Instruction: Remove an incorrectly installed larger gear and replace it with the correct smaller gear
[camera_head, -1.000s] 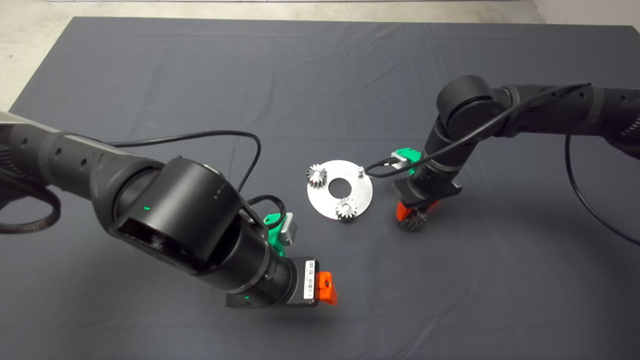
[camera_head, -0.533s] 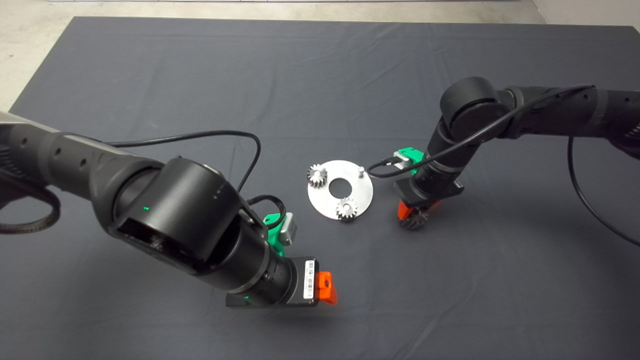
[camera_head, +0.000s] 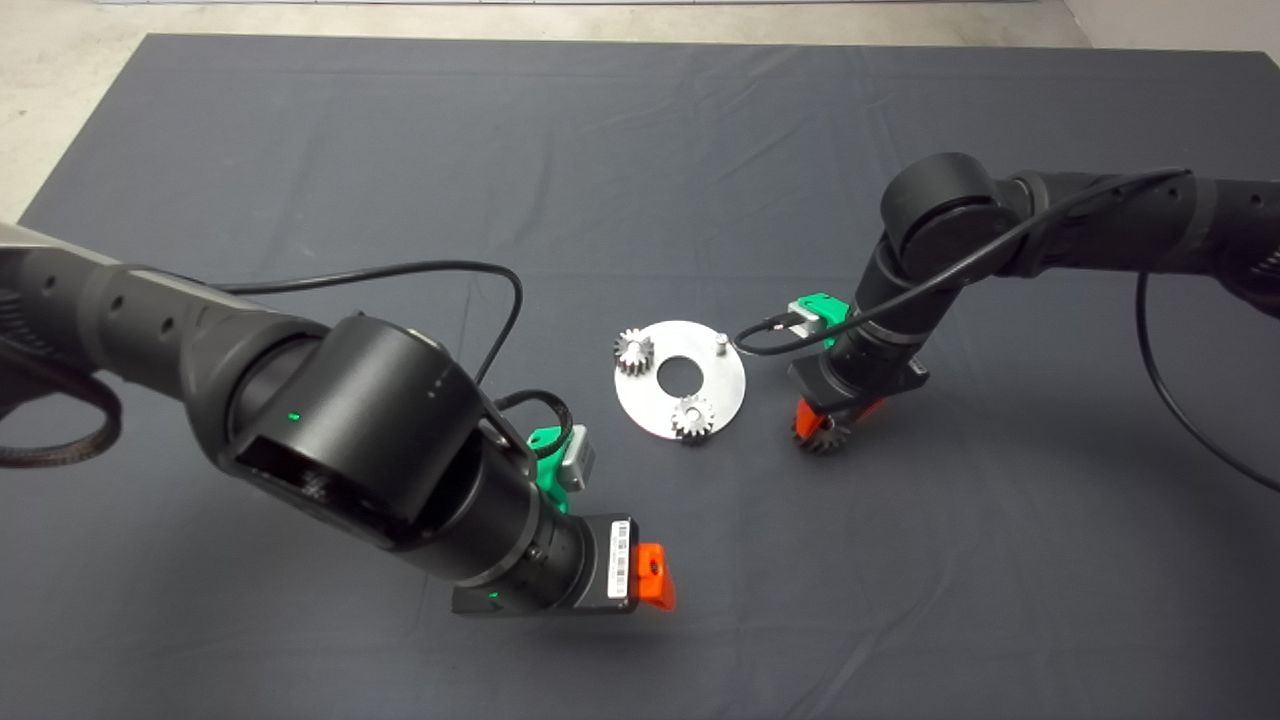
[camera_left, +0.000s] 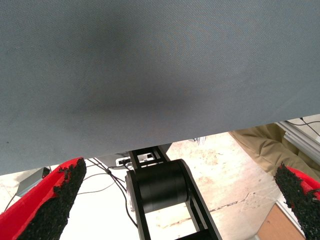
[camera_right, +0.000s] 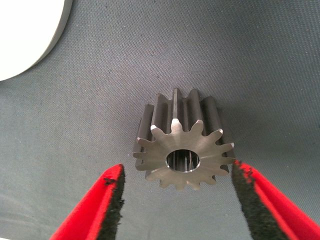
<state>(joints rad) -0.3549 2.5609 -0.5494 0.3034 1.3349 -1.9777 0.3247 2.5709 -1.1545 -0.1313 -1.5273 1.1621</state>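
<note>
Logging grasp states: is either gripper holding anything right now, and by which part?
Nothing is held. The right gripper is open, straddling the small dark-grey metal gear lying on the mat without touching it. The left gripper is open and empty.

Grey metal gear (camera_right: 181, 150) w/ centre hole rests on dark mat (camera_right: 200, 50). Right pincer (camera_right: 177, 200) open, red fingers (camera_right: 95, 210) w/ black pads either side, not touching it. White disc edge (camera_right: 25, 35) in corner, apart from gear.

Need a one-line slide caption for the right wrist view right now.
Right tool, fingers open, straddles a grey gear lying on the dark mat, pads clear of its teeth.
</note>
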